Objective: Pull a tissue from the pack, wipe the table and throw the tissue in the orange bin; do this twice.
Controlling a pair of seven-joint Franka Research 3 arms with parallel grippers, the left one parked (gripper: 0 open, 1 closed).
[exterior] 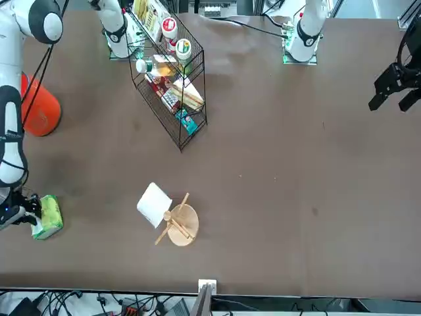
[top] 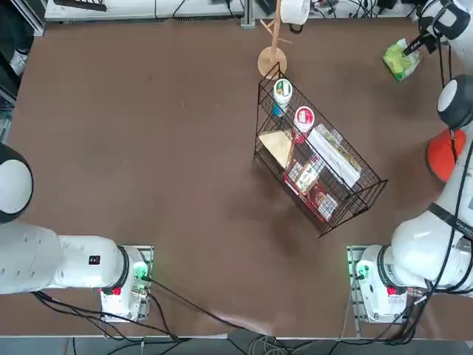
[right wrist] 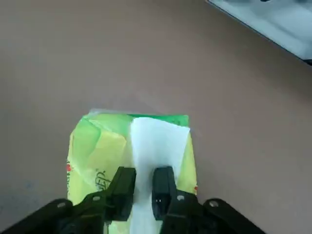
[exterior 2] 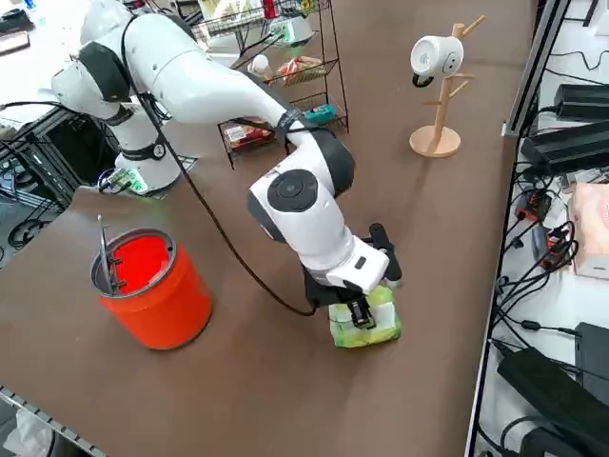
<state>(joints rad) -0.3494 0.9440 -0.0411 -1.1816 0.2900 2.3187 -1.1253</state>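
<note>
The yellow-green pack (right wrist: 97,146) lies flat on the brown table (top: 148,148) near its far right corner, also seen from the side (exterior 2: 366,324) and from the front (exterior: 47,217). A white tissue (right wrist: 158,136) sticks out of the pack's top. My right gripper (right wrist: 144,187) stands right over the pack with its two fingers pinched together on that tissue. From overhead the gripper (top: 415,46) covers part of the pack (top: 401,59). The orange bin (top: 443,155) stands upright on the table nearer the arm's base, a short way from the pack (exterior 2: 157,286).
A black wire basket of groceries (top: 318,159) stands mid-table, left of the bin. A wooden stand with a white mug sits at the far edge. The table's right edge runs close beside the pack.
</note>
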